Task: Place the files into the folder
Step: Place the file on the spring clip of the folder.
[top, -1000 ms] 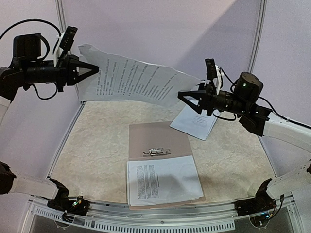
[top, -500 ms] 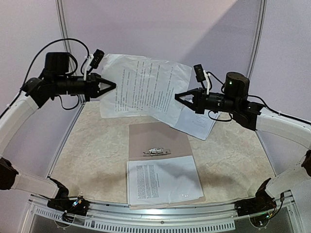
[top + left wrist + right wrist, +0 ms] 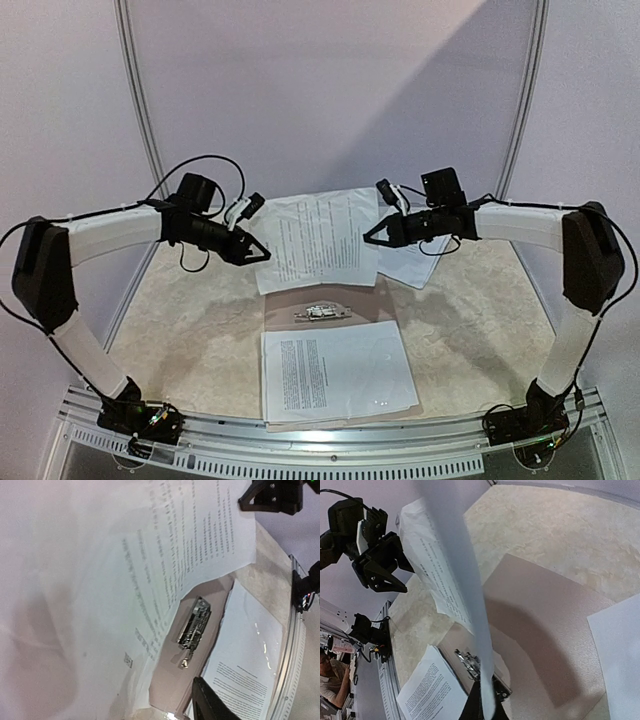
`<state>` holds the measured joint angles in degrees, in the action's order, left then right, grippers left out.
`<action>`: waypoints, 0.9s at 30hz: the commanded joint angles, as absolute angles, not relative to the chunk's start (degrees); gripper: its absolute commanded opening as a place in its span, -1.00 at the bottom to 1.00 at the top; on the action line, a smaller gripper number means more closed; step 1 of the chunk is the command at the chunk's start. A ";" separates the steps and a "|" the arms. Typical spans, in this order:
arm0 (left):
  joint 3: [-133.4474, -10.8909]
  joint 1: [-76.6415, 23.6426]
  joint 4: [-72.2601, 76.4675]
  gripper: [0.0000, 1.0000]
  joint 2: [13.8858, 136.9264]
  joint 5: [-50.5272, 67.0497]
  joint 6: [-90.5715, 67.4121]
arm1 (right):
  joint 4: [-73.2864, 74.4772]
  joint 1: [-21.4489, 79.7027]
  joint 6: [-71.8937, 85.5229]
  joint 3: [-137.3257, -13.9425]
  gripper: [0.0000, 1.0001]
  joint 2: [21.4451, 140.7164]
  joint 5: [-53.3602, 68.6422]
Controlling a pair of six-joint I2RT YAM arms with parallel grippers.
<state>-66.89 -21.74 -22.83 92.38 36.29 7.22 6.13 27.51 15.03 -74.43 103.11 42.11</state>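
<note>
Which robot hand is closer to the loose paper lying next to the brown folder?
Right. The right gripper is right next to that loose paper, pinching the lifted page. The left gripper is over on the lifted page's other side, well away.

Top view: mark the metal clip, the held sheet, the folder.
metal clip [image 3: 320, 313], top view, its middle.
held sheet [image 3: 318, 238], top view, printed middle.
folder [image 3: 280, 308], top view, bare strip left of the clip.

Tan-brown folder [image 3: 282, 310] open flat on the tabletop [image 3: 190, 320], metal clip [image 3: 320, 312] at its middle, one printed white sheet [image 3: 337, 372] on its near half, second sheet [image 3: 318, 240] held tilted above its far end, pinched by the right hand [image 3: 368, 240], third sheet [image 3: 420, 266] beside it
</note>
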 commanded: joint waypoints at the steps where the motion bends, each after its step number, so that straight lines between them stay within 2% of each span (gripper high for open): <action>1: -69.57 -20.44 -22.27 -0.07 100.62 35.54 8.35 | 15.70 23.69 9.08 -80.90 -1.00 111.72 47.15; 5: -71.21 -20.37 -23.11 -0.06 108.37 35.27 8.06 | 24.44 22.98 1.17 -88.36 -1.00 120.49 48.40; 11: -72.35 -20.32 -23.95 -0.06 114.71 34.46 6.84 | 29.79 21.85 -6.44 -91.14 -1.00 127.72 50.04; 21: -71.39 -20.40 -24.43 -0.12 115.75 34.75 5.33 | 28.87 20.74 -5.55 -91.60 -1.00 130.31 51.54; 27: -72.40 -20.17 -25.24 -0.10 113.91 32.61 7.08 | 32.90 20.74 -4.93 -99.01 -1.00 132.80 53.02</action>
<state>-71.31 -20.88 -24.36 115.33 34.50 5.91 30.04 20.93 -4.64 -94.48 130.26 50.96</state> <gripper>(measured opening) 0.444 0.004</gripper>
